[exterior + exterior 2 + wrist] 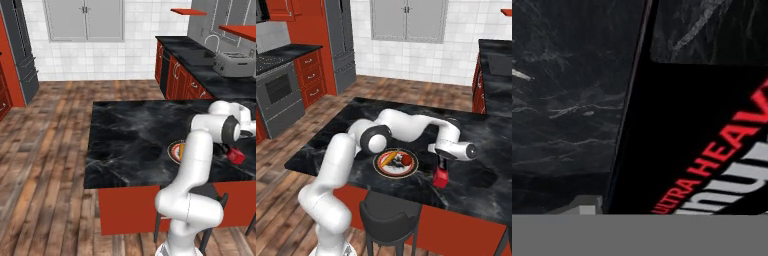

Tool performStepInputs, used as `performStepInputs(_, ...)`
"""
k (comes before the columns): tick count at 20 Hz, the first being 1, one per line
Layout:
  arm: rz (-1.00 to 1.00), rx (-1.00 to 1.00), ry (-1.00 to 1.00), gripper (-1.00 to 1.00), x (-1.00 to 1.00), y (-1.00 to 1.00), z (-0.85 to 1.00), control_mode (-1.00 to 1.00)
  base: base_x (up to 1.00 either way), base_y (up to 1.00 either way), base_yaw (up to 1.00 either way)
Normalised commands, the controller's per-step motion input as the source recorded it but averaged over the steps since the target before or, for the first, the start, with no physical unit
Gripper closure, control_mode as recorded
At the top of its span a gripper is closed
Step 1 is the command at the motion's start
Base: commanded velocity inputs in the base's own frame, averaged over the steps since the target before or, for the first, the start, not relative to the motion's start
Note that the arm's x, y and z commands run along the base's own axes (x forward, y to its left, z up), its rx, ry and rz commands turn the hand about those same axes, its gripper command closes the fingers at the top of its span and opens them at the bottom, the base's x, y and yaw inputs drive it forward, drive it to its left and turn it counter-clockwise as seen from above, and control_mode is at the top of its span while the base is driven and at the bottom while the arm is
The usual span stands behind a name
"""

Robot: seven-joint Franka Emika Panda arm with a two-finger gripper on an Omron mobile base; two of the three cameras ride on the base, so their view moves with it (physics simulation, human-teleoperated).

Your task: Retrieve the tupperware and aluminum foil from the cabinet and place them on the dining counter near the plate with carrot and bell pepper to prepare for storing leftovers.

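The foil box [441, 178] is mostly hidden. In the right base view just a short red end of it shows under the hand, and its black length cannot be followed. In the left base view the same red end [236, 156] pokes out past the wrist near the right edge of the picture, tilted. The hand view is pressed up against its black side [712, 140]. Red lettering reading "ULTRA HEAV" and some white letters below it run off the frame, and the box stops at a straight edge near the top right of the picture.

The gripper [443, 164] points down directly over the box, with its dark fingers [444, 161] meeting the top of the red end. In the left base view the gripper [224, 149] is half covered by the robot's own forearm. Whether the fingers are clamped on the box or loose beside it cannot be told, since no view shows the gap between them and the box. It is also unclear whether the box's lower end rests on the surface or sits just above it.

The box is over the dining counter [481, 130], near its front edge and just to the right of the plate [396, 175]. The carrot [387, 159] and the bell pepper [405, 160] lie on the plate side by side. In the left base view the white arm covers most of the plate [175, 150], leaving only its left part in view. A dark stool [388, 212] stands at the counter's front edge, below the plate.
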Motion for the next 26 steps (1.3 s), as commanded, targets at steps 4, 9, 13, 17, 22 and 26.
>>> performStepInputs(4, -0.06, -0.1, -0.09, -1.0, -0.37, 0.74, 0.16, -1.0, 0.0, 0.0, 0.0)
performStepInputs(9, -0.11, -0.18, 0.0, -1.0, -0.23, 0.58, 0.41, -1.0, 0.0, 0.0, 0.0)
performStepInputs(13, -0.21, -0.1, 0.0, -1.0, 0.0, 0.08, 0.47, -1.0, 0.0, 0.0, 0.0)
performStepInputs(17, -0.15, -0.06, 0.0, -1.0, 0.0, 0.0, 0.96, -1.0, 0.0, 0.0, 0.0)
performStepInputs(22, -0.13, -0.09, -0.01, -1.0, -0.02, 0.0, 0.94, -1.0, 0.0, 0.0, 0.0)
performStepInputs(26, -0.05, -0.15, 0.04, -1.0, -0.21, 0.0, 0.92, -1.0, 0.0, 0.0, 0.0)
